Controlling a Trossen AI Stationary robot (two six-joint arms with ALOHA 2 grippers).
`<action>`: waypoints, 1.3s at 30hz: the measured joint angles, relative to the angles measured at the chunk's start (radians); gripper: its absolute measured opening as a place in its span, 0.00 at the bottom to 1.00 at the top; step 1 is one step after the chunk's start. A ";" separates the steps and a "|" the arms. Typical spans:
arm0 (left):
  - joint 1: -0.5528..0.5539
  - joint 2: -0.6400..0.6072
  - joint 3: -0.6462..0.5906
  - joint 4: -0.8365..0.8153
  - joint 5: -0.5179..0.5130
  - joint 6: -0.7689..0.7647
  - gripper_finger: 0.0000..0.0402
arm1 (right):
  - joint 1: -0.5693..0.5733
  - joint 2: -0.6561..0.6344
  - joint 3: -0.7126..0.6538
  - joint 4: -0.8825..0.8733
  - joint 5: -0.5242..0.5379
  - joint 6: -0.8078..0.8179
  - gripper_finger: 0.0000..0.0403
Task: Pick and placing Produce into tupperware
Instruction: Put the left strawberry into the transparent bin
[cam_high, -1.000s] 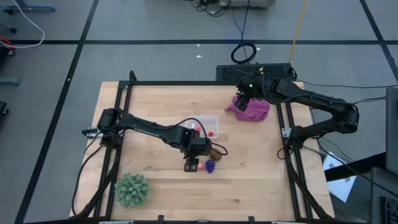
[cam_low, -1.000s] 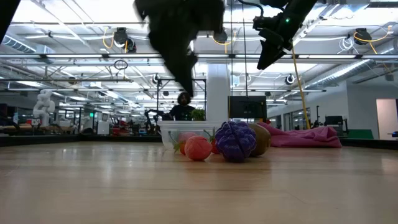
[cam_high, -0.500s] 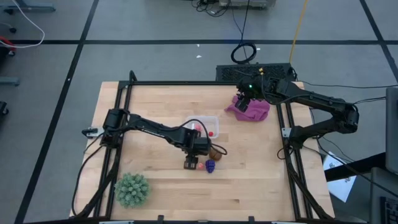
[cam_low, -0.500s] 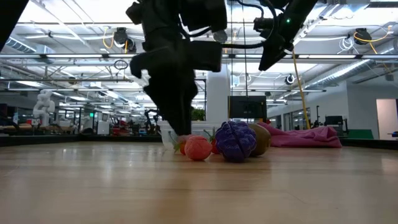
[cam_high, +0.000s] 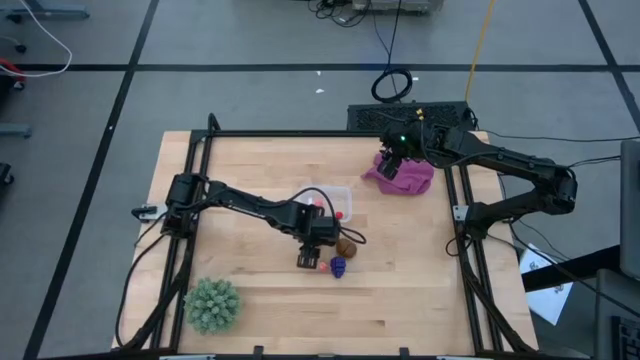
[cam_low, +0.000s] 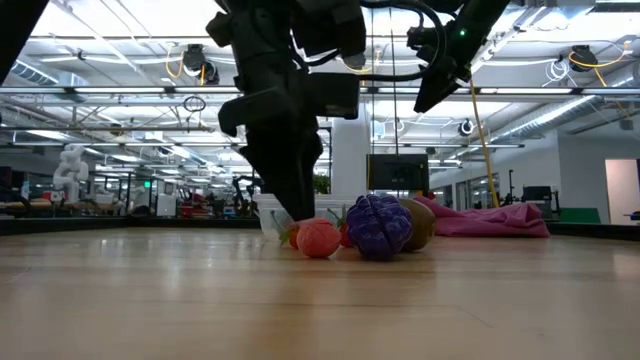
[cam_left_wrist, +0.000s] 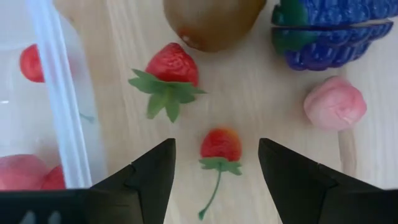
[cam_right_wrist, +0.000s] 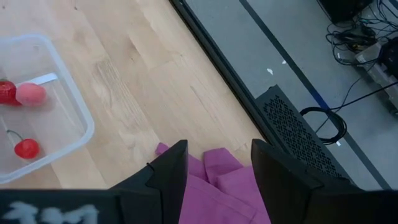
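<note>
- The left gripper (cam_left_wrist: 214, 163) has dropped lower than a second ago. It now hangs close over the desk (cam_high: 400, 280), beside the clear tupperware (cam_high: 333, 200).
- Its jaws stand apart and hold nothing. A small red strawberry (cam_left_wrist: 221, 144) lies between them.
- A strawberry (cam_left_wrist: 171, 70), a brown kiwi (cam_high: 346, 246), purple grapes (cam_high: 338, 266) and a pink fruit (cam_low: 318, 239) have not moved.
- The right gripper (cam_right_wrist: 214, 163) stays above the purple cloth (cam_high: 404, 176), jaws apart and holding nothing.
</note>
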 joint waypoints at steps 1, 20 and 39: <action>0.000 0.000 0.000 0.000 0.000 0.000 0.58 | 0.000 0.000 0.000 0.000 0.000 0.000 0.42; -0.004 0.070 0.002 0.020 0.034 -0.009 0.58 | 0.000 0.000 -0.001 0.001 0.000 0.000 0.42; -0.020 0.054 0.044 -0.079 0.060 -0.085 0.29 | 0.000 0.000 -0.001 0.001 0.000 0.000 0.42</action>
